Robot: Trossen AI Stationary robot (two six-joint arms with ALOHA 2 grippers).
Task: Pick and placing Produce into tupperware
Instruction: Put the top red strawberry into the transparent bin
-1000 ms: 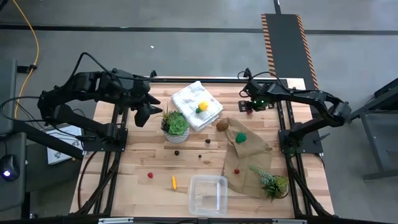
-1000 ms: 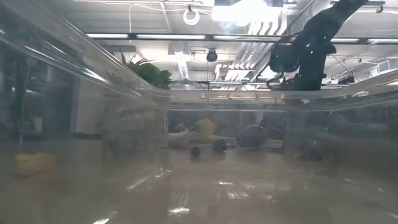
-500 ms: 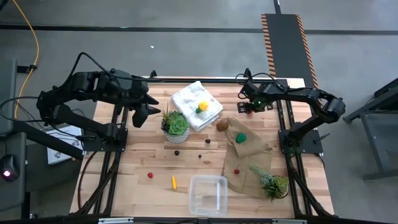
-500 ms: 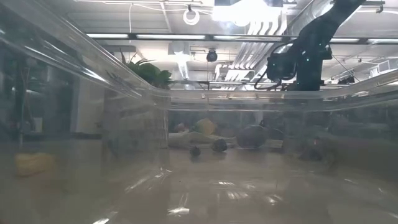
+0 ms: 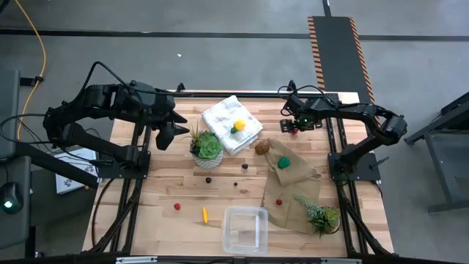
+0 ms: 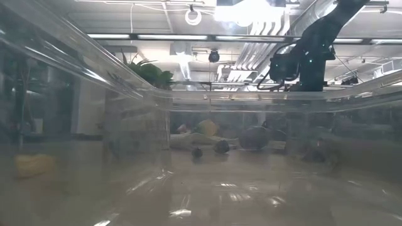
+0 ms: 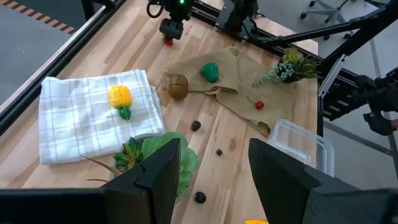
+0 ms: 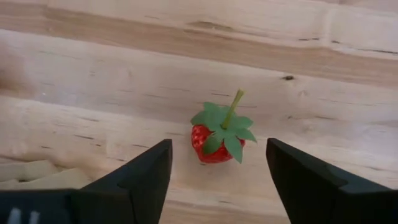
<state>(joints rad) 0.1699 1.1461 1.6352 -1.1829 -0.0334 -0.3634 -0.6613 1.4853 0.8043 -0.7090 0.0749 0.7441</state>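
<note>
Hovering with fingers spread, right gripper [image 8: 217, 180] frames strawberry [image 8: 217, 140]; left gripper [image 7: 208, 177] spread, tips in view

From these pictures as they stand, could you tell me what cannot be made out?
- Low view: the clear plastic tupperware box fills the frame; produce behind its wall is blurred.
- High view: the small dark berries are too small to identify.
- Right wrist view: the red strawberry's underside is hidden.

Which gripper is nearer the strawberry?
Right. The right gripper hangs directly over the strawberry, open, fingers either side of it at the table's far right. The left gripper waits far across the table, beyond the cloth.
</note>
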